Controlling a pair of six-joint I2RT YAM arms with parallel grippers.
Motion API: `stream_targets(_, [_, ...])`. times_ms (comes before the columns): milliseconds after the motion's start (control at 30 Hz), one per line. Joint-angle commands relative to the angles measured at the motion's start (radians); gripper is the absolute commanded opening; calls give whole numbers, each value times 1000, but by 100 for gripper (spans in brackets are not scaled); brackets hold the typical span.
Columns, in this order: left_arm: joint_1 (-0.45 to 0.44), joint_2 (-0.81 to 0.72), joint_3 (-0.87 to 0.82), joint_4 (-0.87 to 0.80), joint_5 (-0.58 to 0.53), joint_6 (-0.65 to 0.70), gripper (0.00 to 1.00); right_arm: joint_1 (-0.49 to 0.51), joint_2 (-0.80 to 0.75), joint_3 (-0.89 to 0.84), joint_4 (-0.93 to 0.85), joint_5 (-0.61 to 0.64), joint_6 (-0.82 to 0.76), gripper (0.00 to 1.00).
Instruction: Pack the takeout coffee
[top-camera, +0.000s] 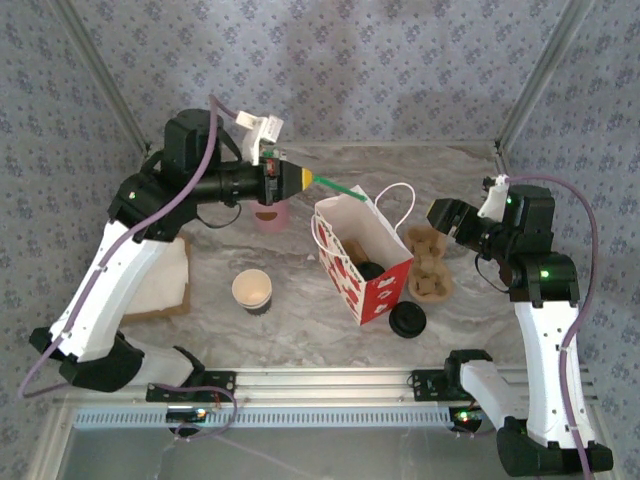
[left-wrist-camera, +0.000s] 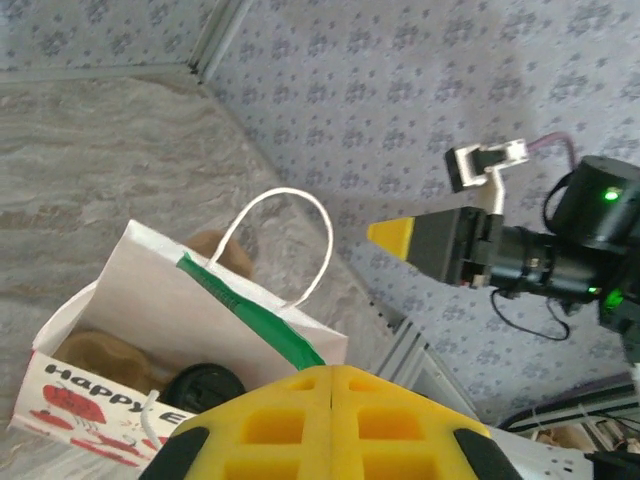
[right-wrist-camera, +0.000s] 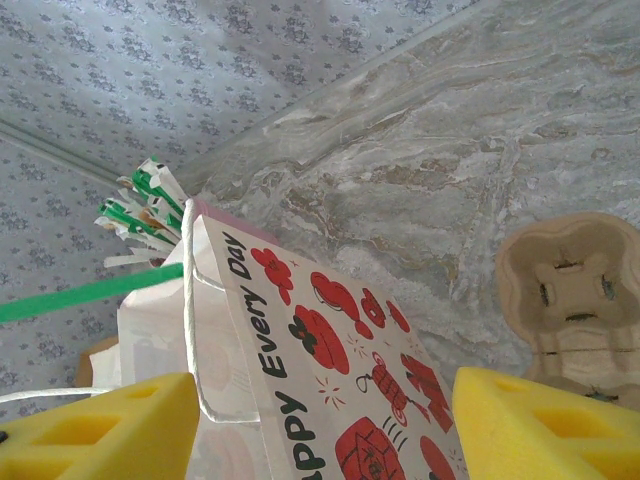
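Two hands: left hand (top-camera: 303, 178) pinches green stick (top-camera: 336, 187) over bag (top-camera: 372, 288), right hand (top-camera: 438, 214) spread apart. Cup (top-camera: 252, 290) on bench (top-camera: 300, 325) beside bag.

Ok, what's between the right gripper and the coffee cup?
The red-and-white paper bag stands upright between the right gripper and the coffee cup, as the top view shows.

Overhead rear view; both wrist views share bag (top-camera: 380, 290).

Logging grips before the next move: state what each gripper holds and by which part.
Left gripper is shut on the green stick, pinching its near end; the far end points over the bag's mouth. Right gripper is open, holding nothing.
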Motion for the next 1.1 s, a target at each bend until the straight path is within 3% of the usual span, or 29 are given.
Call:
stream_targets(0, [-28, 32, 79, -87, -83, 54, 0, 4, -9, 22, -24, 10, -4, 70])
stream_targets(500, [-259, 445, 609, -564, -551, 197, 0, -6, -3, 1, -17, -1, -19, 71])
stream_targets(700, [-298, 630, 828, -693, -624, 217, 0, -13, -6, -10, -19, -9, -25, 71])
stream_targets(1067, [-307, 715, 828, -697, -626, 225, 0, -26, 0, -30, -1, -26, -25, 72])
